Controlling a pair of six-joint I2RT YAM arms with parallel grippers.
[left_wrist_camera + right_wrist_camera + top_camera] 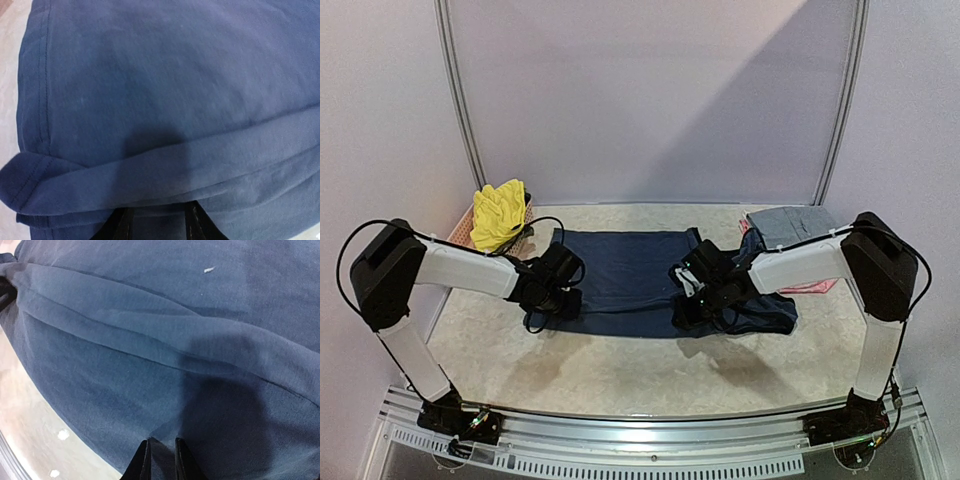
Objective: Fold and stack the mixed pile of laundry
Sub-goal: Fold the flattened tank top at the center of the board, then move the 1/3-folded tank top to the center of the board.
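Observation:
The navy blue top (625,275) lies spread across the middle of the table. My left gripper (556,292) is at its left edge. In the left wrist view the top (160,90) fills the frame, and a rolled fold covers the tips of my left gripper (160,222), which has cloth between its jaws. My right gripper (688,292) is at the top's right part. In the right wrist view my right gripper (161,452) is pinched narrowly on the top's (150,330) near hem. A bright yellow garment (500,213) lies at the back left. Folded grey trousers (788,224) rest on a pink piece (817,286) at the back right.
The pink lattice basket (466,228) stands at the back left under the yellow garment, close to the left wall. Bare beige table (620,370) lies in front of the top. A metal rail (640,425) runs along the near edge.

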